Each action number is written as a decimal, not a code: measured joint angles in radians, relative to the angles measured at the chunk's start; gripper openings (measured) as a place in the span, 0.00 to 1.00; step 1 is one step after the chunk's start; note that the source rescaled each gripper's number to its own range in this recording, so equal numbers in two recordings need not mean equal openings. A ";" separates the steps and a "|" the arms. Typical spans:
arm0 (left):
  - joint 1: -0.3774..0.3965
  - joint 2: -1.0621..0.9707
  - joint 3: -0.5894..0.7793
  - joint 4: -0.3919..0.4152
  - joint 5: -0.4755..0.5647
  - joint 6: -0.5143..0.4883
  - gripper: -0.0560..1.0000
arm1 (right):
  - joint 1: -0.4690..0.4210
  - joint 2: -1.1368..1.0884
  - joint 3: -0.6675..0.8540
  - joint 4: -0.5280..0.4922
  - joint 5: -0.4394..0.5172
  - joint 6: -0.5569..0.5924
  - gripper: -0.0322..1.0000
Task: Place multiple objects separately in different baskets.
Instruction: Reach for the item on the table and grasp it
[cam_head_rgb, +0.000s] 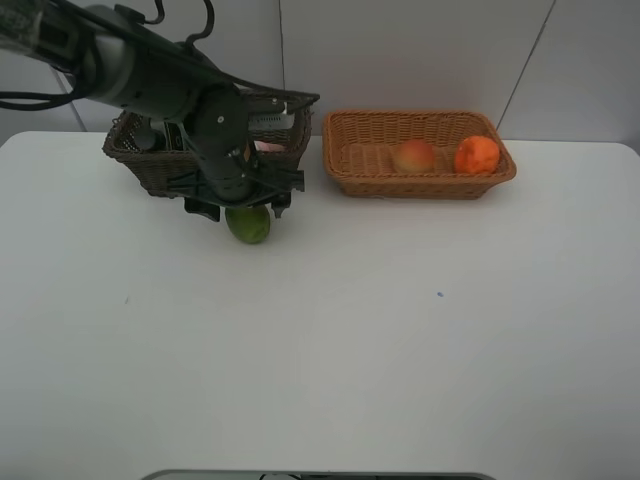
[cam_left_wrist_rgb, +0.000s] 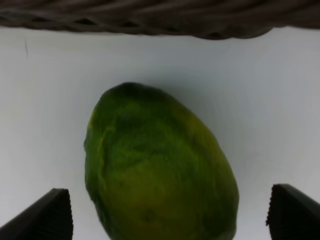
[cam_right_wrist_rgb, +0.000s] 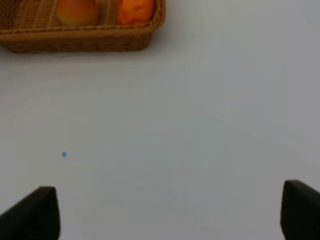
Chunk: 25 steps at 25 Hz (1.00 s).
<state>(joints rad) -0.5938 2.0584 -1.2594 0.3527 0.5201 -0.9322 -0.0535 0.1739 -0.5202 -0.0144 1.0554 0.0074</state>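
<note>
Left gripper (cam_left_wrist_rgb: 170, 212) spread wide | straddles oval, bumpy green citrus (cam_left_wrist_rgb: 160, 170) | woven dark basket (cam_left_wrist_rgb: 150, 20) beside

The left arm (cam_head_rgb: 150, 75) reaches in from the top corner and bends down; its left gripper (cam_left_wrist_rgb: 170, 215) is wide open; the right gripper (cam_right_wrist_rgb: 170, 215) is wide open too.

High camera overlooks the whole table (cam_head_rgb: 400, 350); right wrist view shares its tan basket (cam_right_wrist_rgb: 85, 37), left sits close.
</note>
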 joint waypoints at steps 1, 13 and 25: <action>0.000 0.001 0.002 0.011 -0.010 -0.008 1.00 | 0.000 0.000 0.000 0.000 0.000 0.000 0.92; 0.012 0.029 0.008 0.070 -0.036 -0.080 1.00 | 0.000 0.000 0.000 0.000 0.000 0.000 0.92; 0.012 0.052 0.008 0.070 -0.107 -0.081 1.00 | 0.000 0.000 0.000 0.000 0.000 0.000 0.92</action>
<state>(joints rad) -0.5817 2.1107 -1.2512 0.4227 0.4131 -1.0133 -0.0535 0.1739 -0.5202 -0.0144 1.0554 0.0074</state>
